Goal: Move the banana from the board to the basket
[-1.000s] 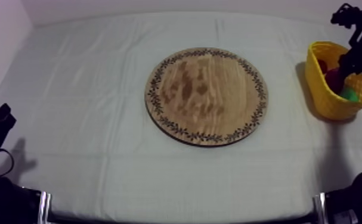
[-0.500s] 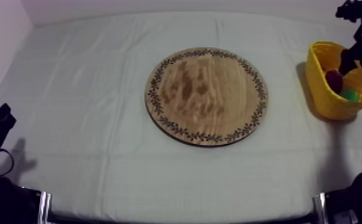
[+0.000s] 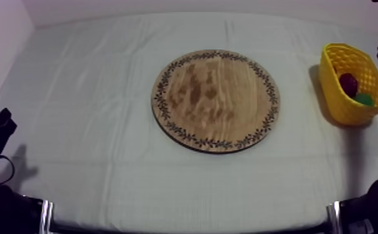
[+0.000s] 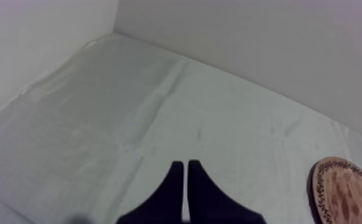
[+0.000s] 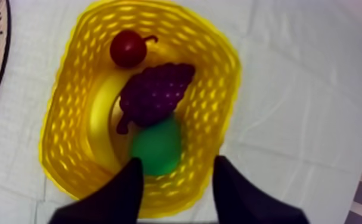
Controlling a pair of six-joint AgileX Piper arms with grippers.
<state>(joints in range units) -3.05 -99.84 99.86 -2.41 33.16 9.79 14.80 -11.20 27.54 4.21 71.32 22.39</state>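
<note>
In the woven yellow basket [image 5: 219,89] just below our right hand [image 5: 177,167], fingers spread, the banana [image 5: 101,113] curves along one wall, its length running from the hand toward the small red fruit [image 5: 127,49], under knobbly grapes [image 5: 156,92] and a smooth green pear [image 5: 156,146]. Our left hand [image 4: 186,170], fingers pressed together, hangs well away from the round wooden board [image 4: 347,193].

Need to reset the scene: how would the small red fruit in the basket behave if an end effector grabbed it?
The small red fruit looks round and smooth, so it would probably roll or slip under an off-centre squeeze. It sits close to the wall of the yellow basket and the grapes, likely leaving little room around it. As toy fruit, it is probably light.
</note>
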